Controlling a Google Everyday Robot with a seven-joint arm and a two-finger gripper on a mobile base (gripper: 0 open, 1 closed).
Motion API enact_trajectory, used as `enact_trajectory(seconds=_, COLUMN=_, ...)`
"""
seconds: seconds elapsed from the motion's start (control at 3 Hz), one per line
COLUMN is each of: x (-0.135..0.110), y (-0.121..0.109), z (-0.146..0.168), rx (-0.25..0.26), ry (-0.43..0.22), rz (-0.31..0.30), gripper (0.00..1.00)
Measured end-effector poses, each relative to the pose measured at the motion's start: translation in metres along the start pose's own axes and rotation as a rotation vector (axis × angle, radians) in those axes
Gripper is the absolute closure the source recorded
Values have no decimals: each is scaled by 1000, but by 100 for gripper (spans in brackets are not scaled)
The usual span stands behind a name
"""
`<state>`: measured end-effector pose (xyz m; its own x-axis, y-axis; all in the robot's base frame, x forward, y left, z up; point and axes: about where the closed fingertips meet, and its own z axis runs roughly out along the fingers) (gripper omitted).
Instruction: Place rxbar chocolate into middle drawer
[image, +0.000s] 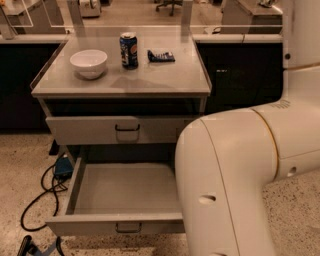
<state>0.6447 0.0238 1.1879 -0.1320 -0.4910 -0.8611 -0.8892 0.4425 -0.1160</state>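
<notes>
Middle drawer (115, 225) stands open; lettering on blue can (129, 50) unreadable; gripper (39, 247) out of view, state unclear.

Grey metal middle drawer (95, 224), small dark handle on its front, stands pulled wide open; claw out of view.

Cabinet top (150, 80): white bowl (88, 62) toward left edge, can (129, 50) upright mid-back. Rxbar chocolate (161, 55) flat beside can, near back edge. Gripper out of view.
</notes>
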Motion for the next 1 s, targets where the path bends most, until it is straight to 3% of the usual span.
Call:
enact_trajectory(seconds=0.33, x=-8, y=3, z=2, rx=-2, ry=-13, rz=-25, gripper=100)
enact_trajectory(seconds=0.67, x=7, y=-4, z=-2, rx=28, ry=11, rz=18, gripper=100)
enact_trajectory(seconds=1.0, x=45, y=0, z=3, rx=39, ry=91, rz=108, gripper=100)
